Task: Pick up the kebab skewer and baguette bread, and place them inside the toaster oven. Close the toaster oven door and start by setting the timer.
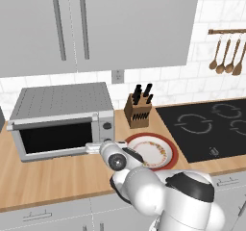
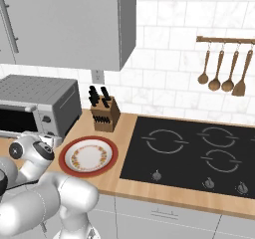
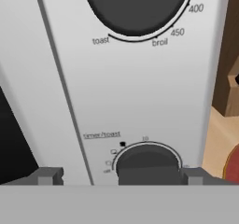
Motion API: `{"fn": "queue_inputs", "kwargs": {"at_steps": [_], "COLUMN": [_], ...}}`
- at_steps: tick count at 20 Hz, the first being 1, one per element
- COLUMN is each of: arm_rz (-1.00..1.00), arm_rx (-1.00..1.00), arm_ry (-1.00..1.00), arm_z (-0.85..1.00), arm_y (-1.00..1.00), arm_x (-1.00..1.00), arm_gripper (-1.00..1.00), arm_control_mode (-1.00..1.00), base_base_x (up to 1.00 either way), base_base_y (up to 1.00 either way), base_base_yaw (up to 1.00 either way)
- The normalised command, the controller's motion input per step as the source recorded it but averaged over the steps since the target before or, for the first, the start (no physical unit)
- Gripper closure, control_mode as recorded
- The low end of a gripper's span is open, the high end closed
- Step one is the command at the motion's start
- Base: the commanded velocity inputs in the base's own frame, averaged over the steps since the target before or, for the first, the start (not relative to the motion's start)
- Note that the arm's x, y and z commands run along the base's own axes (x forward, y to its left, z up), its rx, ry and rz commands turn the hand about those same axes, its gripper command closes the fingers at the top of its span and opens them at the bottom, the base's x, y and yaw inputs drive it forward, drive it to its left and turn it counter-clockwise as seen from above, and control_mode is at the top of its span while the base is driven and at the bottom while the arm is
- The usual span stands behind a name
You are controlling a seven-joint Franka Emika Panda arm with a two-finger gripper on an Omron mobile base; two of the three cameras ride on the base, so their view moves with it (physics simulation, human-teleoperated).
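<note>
End effector (image 3: 119, 176) spread wide, fingertips (image 3: 49, 176) flanking the timer knob (image 3: 147, 164) low on the toaster oven (image 1: 62, 119) control panel, gripping nothing. Toaster oven door (image 1: 55, 137) shut. Right of it, red-rimmed plate (image 1: 166, 165), knife block (image 1: 138, 110), then black stovetop.

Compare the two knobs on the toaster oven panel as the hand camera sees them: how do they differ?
The upper knob is marked with toast, broil, 450 and 400; the lower knob carries a timer/toast label. The upper knob looks larger and is cut off by the picture's top edge; the lower knob sits low, between the open gripper's fingertips. Both are dark, round, and on the same pale panel of the toaster oven.
</note>
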Motion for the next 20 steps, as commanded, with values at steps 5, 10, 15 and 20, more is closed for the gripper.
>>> {"fn": "queue_inputs", "kwargs": {"at_steps": [5, 10, 15, 20], "arm_rz": [0.00, 0.00, 0.00, 0.00], "arm_rx": [0.00, 0.00, 0.00, 0.00], "arm_ry": [0.00, 0.00, 0.00, 0.00], "arm_z": [-0.03, 0.00, -0.01, -0.03], "arm_y": [0.00, -0.03, -0.09, -0.12], "arm_x": [0.00, 0.00, 0.00, 0.00], "arm_gripper": [1.00, 1.00, 1.00, 1.00], "arm_control_mode": [-1.00, -1.00, -1.00, -1.00], "base_base_x": [0.00, 0.00, 0.00, 0.00], "base_base_y": [0.00, 0.00, 0.00, 0.00], "base_base_yaw": [0.00, 0.00, 0.00, 0.00]}}
